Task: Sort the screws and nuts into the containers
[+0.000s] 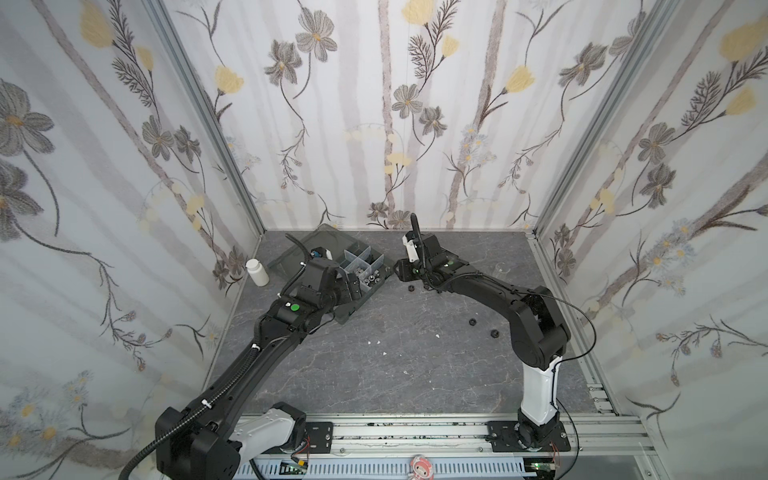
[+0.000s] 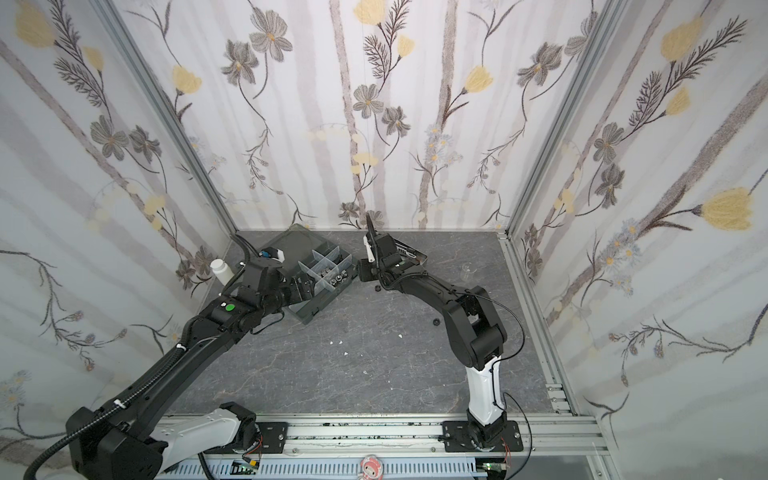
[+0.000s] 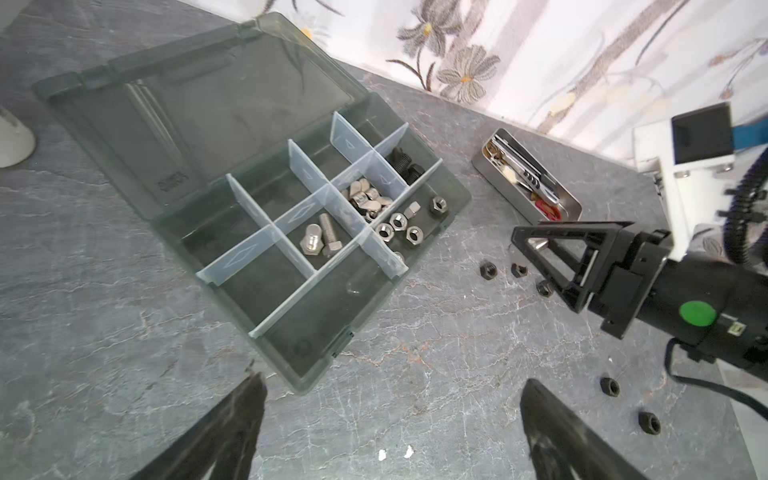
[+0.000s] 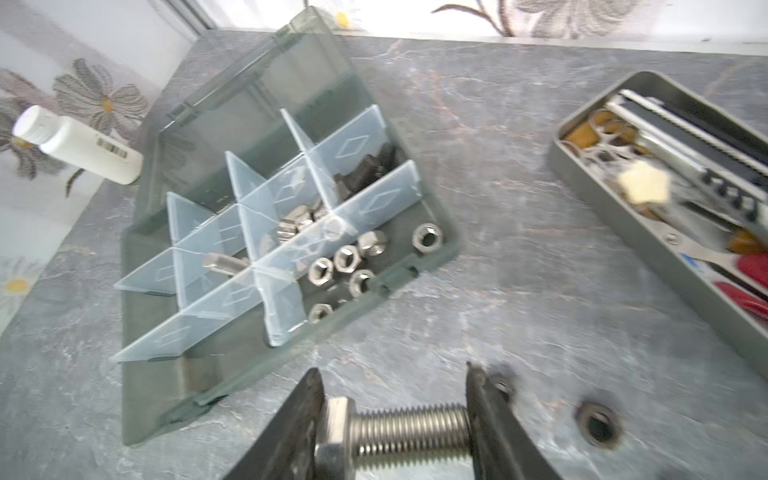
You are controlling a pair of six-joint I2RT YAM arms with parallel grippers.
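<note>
Between the right pincer's (image 4: 392, 386) fingers a silver screw (image 4: 407, 428) is sitting crosswise. It is being clamped end to end, head against one finger and shaft tip against the other. That pincer is hanging close to a corner of the box (image 4: 133, 374), whose lid (image 3: 208, 104) is lying open. Silver nuts (image 4: 345, 257) are resting in the box's end compartment. Two more silver screws (image 3: 320, 241) are lying behind the dividers, and black screws (image 3: 405, 164) are filling a corner compartment. Black nuts (image 3: 488, 270) are lying loose on the table (image 3: 415, 332) beside the pincer, with the tin (image 4: 582, 195) further out. Across the box, the left pincer (image 3: 392, 380) is hovering wide open, gripping nothing. Left of the lid in both top views, the bottle (image 1: 257, 272) is standing upright.
</note>
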